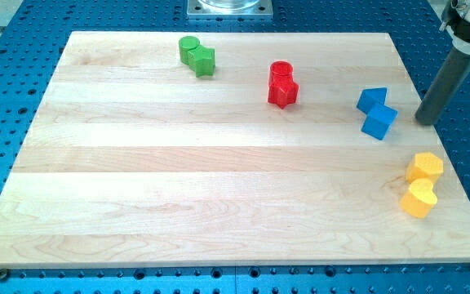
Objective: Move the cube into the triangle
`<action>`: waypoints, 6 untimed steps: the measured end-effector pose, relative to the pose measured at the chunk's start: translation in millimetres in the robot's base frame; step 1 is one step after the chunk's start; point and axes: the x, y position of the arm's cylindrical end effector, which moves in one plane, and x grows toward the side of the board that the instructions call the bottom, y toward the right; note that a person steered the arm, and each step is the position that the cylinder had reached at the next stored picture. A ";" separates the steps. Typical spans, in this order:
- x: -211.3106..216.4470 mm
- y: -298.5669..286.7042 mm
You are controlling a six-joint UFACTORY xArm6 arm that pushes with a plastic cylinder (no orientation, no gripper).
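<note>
A blue cube sits at the view's right on the wooden board, touching a blue triangle just above and left of it. My tip is at the lower end of the dark rod, to the right of the cube, with a small gap between them. It stands near the board's right edge.
A green cylinder and a green star-like block touch at the top left. A red cylinder and a red star-like block touch at top centre. A yellow hexagon-like block and a yellow heart sit at the lower right.
</note>
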 end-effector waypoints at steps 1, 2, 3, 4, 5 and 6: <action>0.0 0.0; 0.0 1.1; 0.0 1.0; -0.5 -1.4; -3.8 -2.5; -13.2 -8.9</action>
